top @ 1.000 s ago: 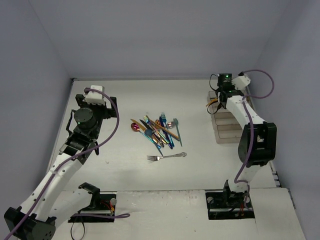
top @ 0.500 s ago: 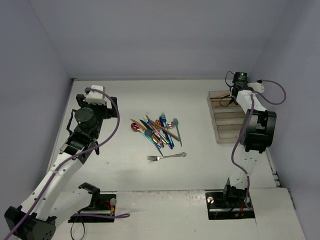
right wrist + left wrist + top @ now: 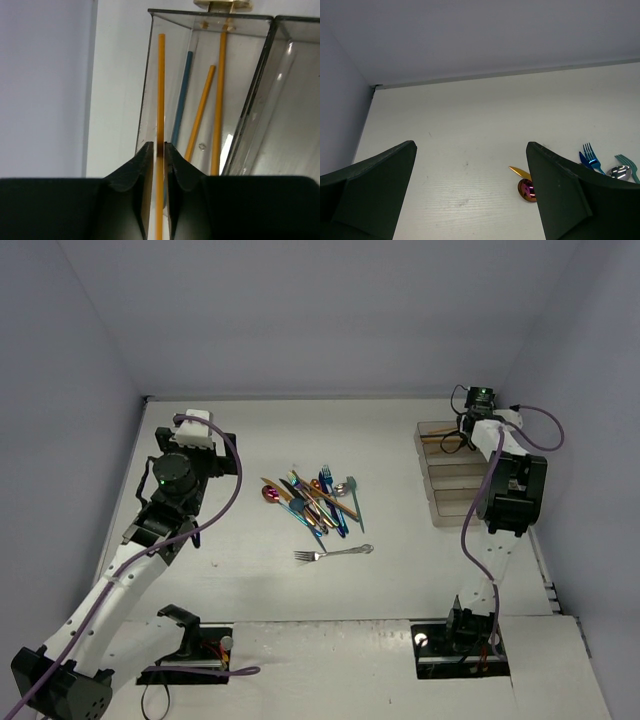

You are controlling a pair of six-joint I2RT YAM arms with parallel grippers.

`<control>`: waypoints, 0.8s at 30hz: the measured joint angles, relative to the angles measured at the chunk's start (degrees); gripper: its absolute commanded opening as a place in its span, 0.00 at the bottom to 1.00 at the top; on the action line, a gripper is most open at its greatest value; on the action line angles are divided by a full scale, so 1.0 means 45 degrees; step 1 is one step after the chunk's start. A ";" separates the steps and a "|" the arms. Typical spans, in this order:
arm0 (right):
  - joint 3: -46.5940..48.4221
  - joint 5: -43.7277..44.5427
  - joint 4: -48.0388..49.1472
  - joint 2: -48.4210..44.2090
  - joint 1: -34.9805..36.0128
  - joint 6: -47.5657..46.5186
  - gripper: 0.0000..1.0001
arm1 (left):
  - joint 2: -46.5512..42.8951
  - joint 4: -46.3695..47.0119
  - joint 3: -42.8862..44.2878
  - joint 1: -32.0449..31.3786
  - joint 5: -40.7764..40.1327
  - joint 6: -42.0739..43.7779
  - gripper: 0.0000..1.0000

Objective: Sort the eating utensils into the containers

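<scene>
The eating utensils lie in a loose pile mid-table, with a silver fork apart in front. The containers are clear trays in a row at the right. My right gripper is shut on a thin gold utensil handle over the farthest tray, which holds one teal handle and two gold ones. My left gripper is open and empty above the table, left of the pile. A magenta spoon and a blue fork show beside its right finger.
The side walls and back wall close in the table. The neighbouring tray looks empty where it shows. The right arm stands along the trays' right side.
My right gripper has moved to the right, carrying the gold utensil over the farthest tray. The left arm has shifted only slightly.
</scene>
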 measured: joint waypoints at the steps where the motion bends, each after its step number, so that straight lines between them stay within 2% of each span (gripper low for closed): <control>1: 0.0000 -0.0075 0.0029 0.0000 0.0000 0.0000 0.23 | 0.0000 0.0000 0.0000 0.0000 0.0000 0.0001 0.90; 5: 0.0000 -0.0383 0.0132 0.0000 0.0000 -0.0239 0.35 | 0.0000 0.0000 0.0000 0.0000 0.0000 0.0003 0.90; 12: 0.0000 -0.0783 0.0121 -0.0232 0.0493 -0.2777 0.36 | -0.0031 -0.0003 -0.0003 0.0000 0.0049 -0.0002 0.90; 17: -0.0384 -0.1759 0.0126 -0.1694 0.1789 -0.6463 0.36 | -0.0134 -0.0002 -0.0002 0.0000 0.0087 -0.0002 0.90; 24: -0.2481 -0.4145 0.0541 -0.4991 0.5356 -1.2045 0.35 | -0.0199 -0.0010 0.0000 0.0000 0.0087 0.0003 0.90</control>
